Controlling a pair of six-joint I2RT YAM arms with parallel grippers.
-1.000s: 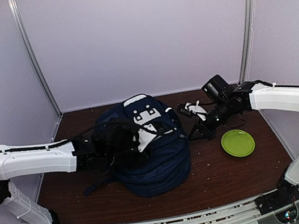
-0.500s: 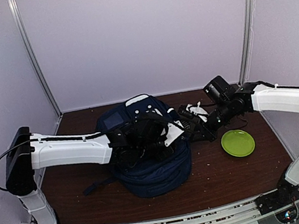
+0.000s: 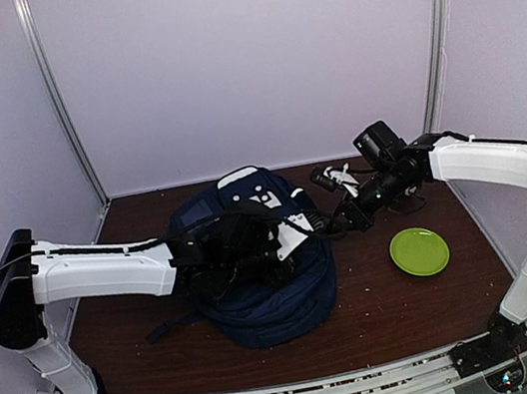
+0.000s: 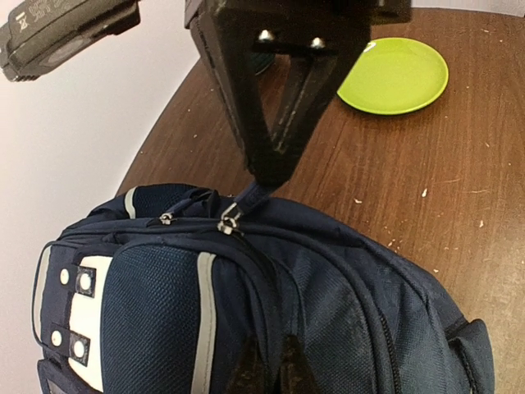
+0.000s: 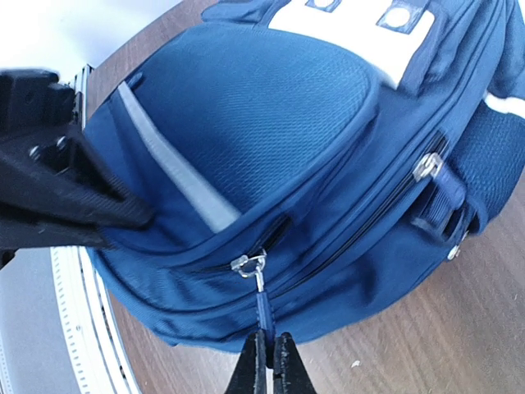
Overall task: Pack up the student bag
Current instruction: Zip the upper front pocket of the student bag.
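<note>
- A navy student bag [image 3: 261, 303] lies at the middle of a dark brown wooden table [image 3: 415, 318], between 2 white robot arms. Its white patch with dark squares points toward the back wall.
- The right gripper [image 5: 264, 365] is clamped tight on the zipper pull [image 5: 261, 305], a short blue strap hanging from a metal slider on the bag's side seam. The zip looks shut or nearly so, so this grip is probably meant to drag it open for packing.
- The left gripper [image 4: 268, 373] is clenched on what looks like a fold of the bag's fabric near that zip. It is likely bracing the soft bag so it does not slide when the strap is tugged.
- A lime-green plate [image 3: 419, 252] sits on the table to the right of the bag, apart from it.
- Pale crumbs [image 4: 424, 193] speckle the tabletop. Plain lilac walls [image 3: 250, 58] enclose it on 3 sides, with 2 metal posts [image 3: 60, 99] at the back corners.
</note>
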